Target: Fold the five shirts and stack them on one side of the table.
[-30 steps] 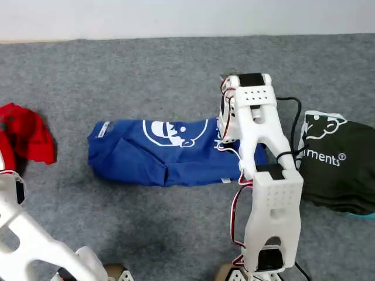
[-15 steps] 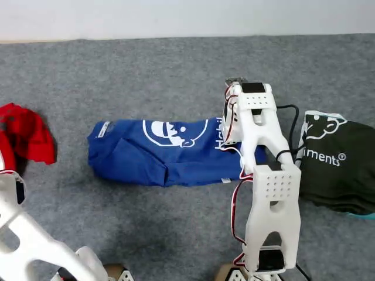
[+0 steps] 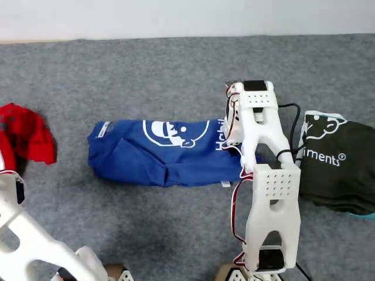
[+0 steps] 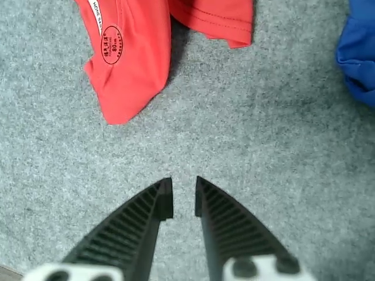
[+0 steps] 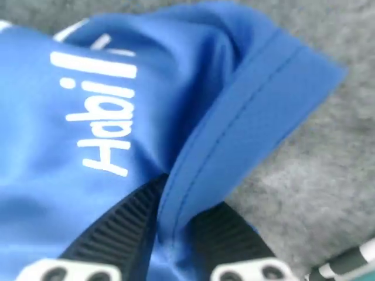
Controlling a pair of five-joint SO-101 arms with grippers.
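Right gripper [image 5: 180,205]: jaws closed on the hem edge of the blue shirt [image 3: 167,153], with a fold of blue cloth pinched between the ribbed pads. The right wrist view does not settle how many layers are caught.

Blue shirt: lies on the grey table cover [image 3: 146,64] as a long narrow band, print upward. The neck label is at the end opposite the gripped hem.

Step in hand, as judged: folding the hem end over toward the label end.
- Lift only enough for the hem to clear the band beneath; a high lift would likely drag the whole shirt across the cover.
- Carry the hem straight along the shirt's length so the side edges stay matched.
- Set it down short of the label or level with it.
- Let go only once the cloth lies flat.
- If one layer alone is held, the under layer may stay behind and bunch.

Dark folded shirts [image 3: 338,164]: a stack just beside the blue shirt's hem end, apart from it. Judged to be the place where this shirt goes next.

Red shirt [image 4: 133,55]: crumpled and unfolded, well apart from the blue shirt, beyond its label end.

Left gripper [image 4: 182,186]: near the red shirt, off the blue shirt's label end. Jaws a narrow slit apart and holding nothing, over bare cover.
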